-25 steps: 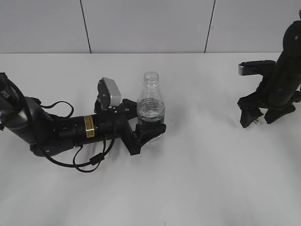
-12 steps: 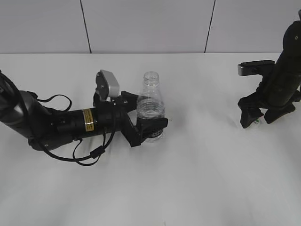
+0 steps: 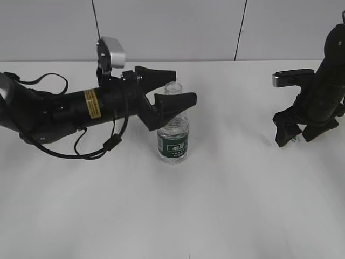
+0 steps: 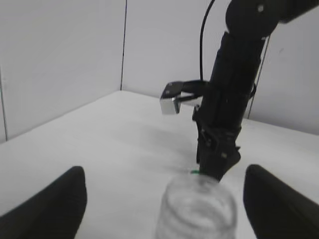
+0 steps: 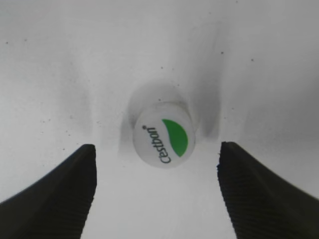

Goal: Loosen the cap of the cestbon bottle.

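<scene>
- Since the cap (image 5: 162,138) lies on the table (image 3: 226,205) at far right, between my right gripper (image 5: 157,191) jaws (spread wide), I judge it removed.
- My left gripper (image 3: 166,91), spread, flanks the cestbon bottle (image 3: 173,129) neck, gripping nothing; it stands upright mid-table.

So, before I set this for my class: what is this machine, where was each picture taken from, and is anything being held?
It is a robot with two black arms, each ending in a two-fingered gripper. One camera faces the white table; each wrist carries another. The clear bottle stands upright with its neck uncapped. The left gripper hangs open around the neck, holding nothing. In the right wrist picture, the white cap lies on the table between the open fingers of the right gripper, which does not touch it. So nothing is held.
</scene>
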`<state>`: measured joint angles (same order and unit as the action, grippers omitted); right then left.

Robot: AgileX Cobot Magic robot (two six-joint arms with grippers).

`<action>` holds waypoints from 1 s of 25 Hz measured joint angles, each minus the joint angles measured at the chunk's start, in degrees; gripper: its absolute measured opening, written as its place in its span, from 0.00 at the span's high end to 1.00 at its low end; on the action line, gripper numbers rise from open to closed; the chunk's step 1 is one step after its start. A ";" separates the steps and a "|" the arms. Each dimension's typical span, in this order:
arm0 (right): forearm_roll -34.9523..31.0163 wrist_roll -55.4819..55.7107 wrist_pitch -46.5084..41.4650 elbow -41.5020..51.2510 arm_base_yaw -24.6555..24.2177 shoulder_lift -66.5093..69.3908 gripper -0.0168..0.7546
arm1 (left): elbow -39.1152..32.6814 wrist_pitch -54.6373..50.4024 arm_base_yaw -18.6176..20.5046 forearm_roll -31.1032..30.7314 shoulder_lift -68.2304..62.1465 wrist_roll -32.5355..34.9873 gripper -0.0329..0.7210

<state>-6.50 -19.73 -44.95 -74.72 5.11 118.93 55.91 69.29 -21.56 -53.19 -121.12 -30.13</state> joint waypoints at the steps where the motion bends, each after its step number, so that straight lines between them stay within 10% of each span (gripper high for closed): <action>1: 0.00 -0.02 0.00 0.00 0.00 0.00 0.23 | 0.00 0.00 0.00 0.00 1.08 -0.44 0.18; 13: -0.18 -0.18 -2.81 0.00 0.00 -0.48 0.23 | -0.02 -3.76 0.00 -0.10 19.32 -7.29 0.18; 25: -0.23 -0.05 -4.40 -0.05 0.00 -13.68 0.23 | -0.07 -48.17 0.07 9.79 35.52 -13.87 0.18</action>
<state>-6.73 -19.78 -49.35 -74.77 5.11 105.25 55.84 21.11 -21.49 -43.40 -85.61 -44.01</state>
